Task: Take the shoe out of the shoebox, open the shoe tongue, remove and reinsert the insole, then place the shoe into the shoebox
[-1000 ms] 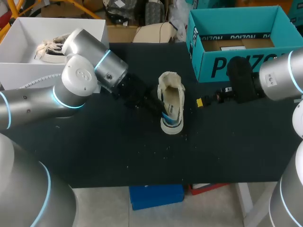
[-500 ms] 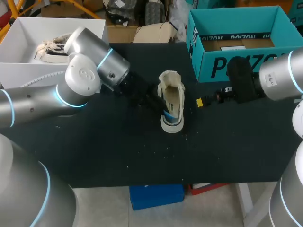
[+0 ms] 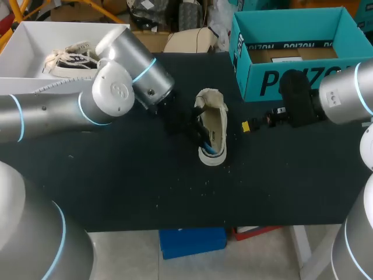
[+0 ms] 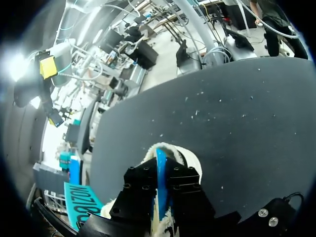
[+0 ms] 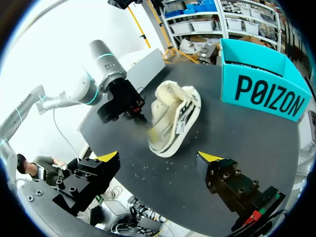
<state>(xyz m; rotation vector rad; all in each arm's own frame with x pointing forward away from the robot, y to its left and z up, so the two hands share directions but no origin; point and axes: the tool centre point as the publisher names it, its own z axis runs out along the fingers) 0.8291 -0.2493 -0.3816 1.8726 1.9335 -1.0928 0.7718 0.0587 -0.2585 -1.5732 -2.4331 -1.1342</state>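
Observation:
A cream shoe (image 3: 213,125) stands on its sole in the middle of the black table (image 3: 116,175), its opening facing up. My left gripper (image 3: 197,134) reaches into that opening and is shut on the edge of the blue insole (image 3: 206,142). In the left wrist view the thin blue insole (image 4: 160,157) is pinched between the black fingers (image 4: 187,182), with the shoe's fleecy collar (image 4: 190,159) around them. My right gripper (image 3: 247,125) hovers open to the right of the shoe, empty. From the right wrist view the shoe (image 5: 173,116) lies ahead of the wide-open right gripper (image 5: 159,157).
The teal shoebox (image 3: 250,79) stands open at the back right, close behind my right arm. A white box (image 3: 35,87) at the back left holds another light shoe (image 3: 67,55). Small white crumbs dot the table in front of the shoe.
My left arm's wrist has swung toward the back and right while its gripper stays shut on the insole inside the shoe. The shoe has shifted slightly. My right arm has not moved.

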